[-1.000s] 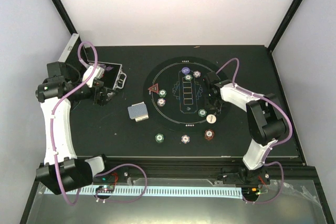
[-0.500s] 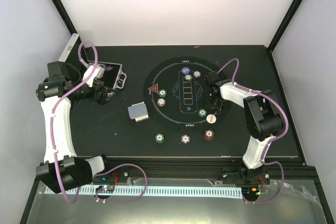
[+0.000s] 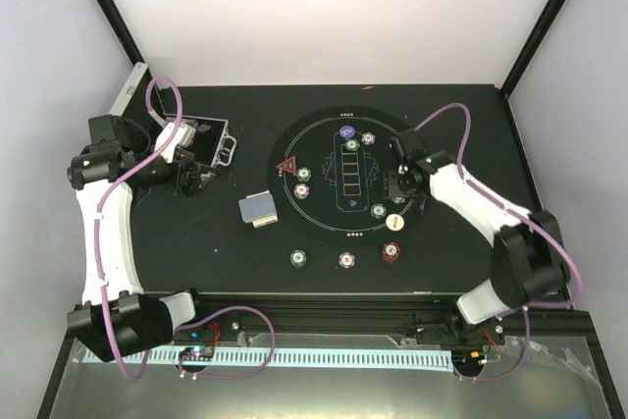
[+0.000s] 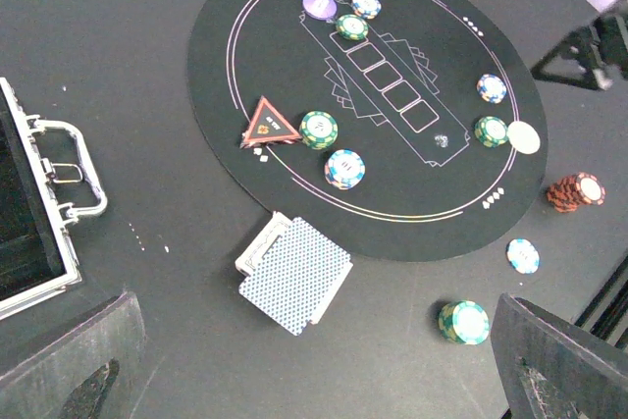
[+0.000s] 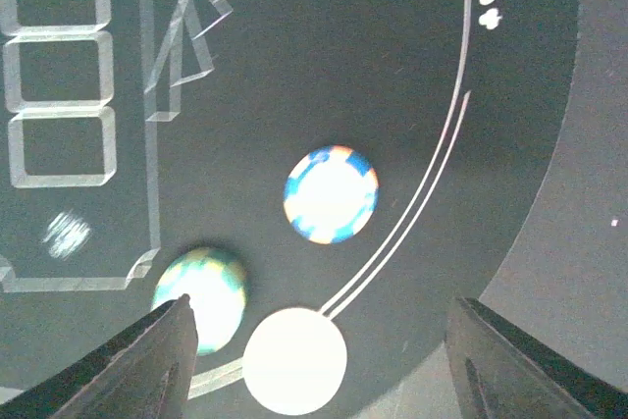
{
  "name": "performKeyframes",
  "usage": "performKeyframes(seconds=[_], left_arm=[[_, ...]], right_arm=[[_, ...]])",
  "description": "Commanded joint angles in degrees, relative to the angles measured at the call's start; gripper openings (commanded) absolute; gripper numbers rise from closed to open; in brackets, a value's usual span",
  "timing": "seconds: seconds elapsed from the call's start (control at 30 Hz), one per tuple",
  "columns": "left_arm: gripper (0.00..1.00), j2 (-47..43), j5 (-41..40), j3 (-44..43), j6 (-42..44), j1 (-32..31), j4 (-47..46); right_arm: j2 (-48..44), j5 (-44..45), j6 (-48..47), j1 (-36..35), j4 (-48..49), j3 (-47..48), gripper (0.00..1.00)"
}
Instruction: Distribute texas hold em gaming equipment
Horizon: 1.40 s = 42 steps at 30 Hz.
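Two claws, both spread, neither gripping. Right claw [image 5: 324, 336] hung over the right rim of the round black printed mat [image 5: 294, 66], straddling a flat blue-and-white poker chip [image 5: 331, 194]; a white disc [image 5: 294, 360] and a green-and-white chip [image 5: 201, 296] lay just beside. Left claw [image 3: 193, 180] hovered by the silver metal case [image 3: 208, 140] toward the table's [image 3: 471, 144] far-left corner. Grey-blue-backed card deck [image 4: 297, 275] lay between case and mat.

The round mat [image 4: 294, 66] is black, printed with thin pale lines, a row of outlined boxes and small white suit symbols near its rim. The triangle marker [image 4: 271, 124] is red with a dark centre. The card deck [image 4: 296, 274] shows grey-blue backs in a fine crosshatch. The purple disc [image 4: 319, 5] and the white disc [image 4: 524, 136] are both lettered. The green chip [image 4: 319, 130] has white edge marks, the blue chip [image 5: 331, 194] has a white centre, and the chip stack [image 4: 575, 190] is brown-red. The case [image 4: 59, 174] is silver on a black table [image 4: 128, 36].
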<state>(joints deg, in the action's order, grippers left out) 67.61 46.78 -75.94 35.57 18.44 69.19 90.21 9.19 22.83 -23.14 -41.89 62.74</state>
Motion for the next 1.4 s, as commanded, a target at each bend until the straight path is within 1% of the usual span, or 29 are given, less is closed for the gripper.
performKeyframes(seconds=[0.0, 0.07, 0.2, 0.33, 0.5, 0.63, 0.9, 1.07, 1.37], left_arm=[[0.99, -0.2, 2.6, -1.4, 0.5, 0.5, 0.5], [0.99, -0.2, 3.3, -1.2, 0.4, 0.6, 0.2], [0.99, -0.2, 4.3, -0.7, 0.0, 0.5, -0.2], [0.99, 0.0, 4.6, -0.6, -0.1, 0.5, -0.1], [0.99, -0.3, 4.4, -0.9, 0.0, 0.5, 0.0], [0.99, -0.4, 4.0, -1.1, 0.2, 0.6, 0.2], [0.99, -0.1, 4.0, -1.1, -0.1, 0.5, -0.2], [0.99, -0.3, 3.4, -1.1, -0.1, 0.5, -0.3], [0.99, -0.4, 2.5, -1.2, -0.3, 0.5, -0.3]], right_arm=[[-9.4, 1.8, 4.9, -7.1, -5.2, -5.6, 0.75], [-13.1, 2.4, 7.4, -11.3, -6.8, -8.3, 0.77], [-18.2, 2.1, 12.9, -17.9, -8.9, -13.4, 0.79], [-20.1, 1.1, 16.5, -21.7, -9.1, -16.7, 0.79], [-18.5, -0.4, 16.5, -23.1, -7.5, -18.3, 0.78], [-17.1, 0.6, 16.5, -23.6, -7.4, -18.5, 0.72], [-15.5, 0.4, 16.3, -23.8, -6.2, -19.7, 0.68], [-15.2, 1.0, 16.4, -23.8, -6.0, -19.8, 0.62], [-14.2, 0.5, 16.2, -23.8, -5.2, -20.4, 0.56]])
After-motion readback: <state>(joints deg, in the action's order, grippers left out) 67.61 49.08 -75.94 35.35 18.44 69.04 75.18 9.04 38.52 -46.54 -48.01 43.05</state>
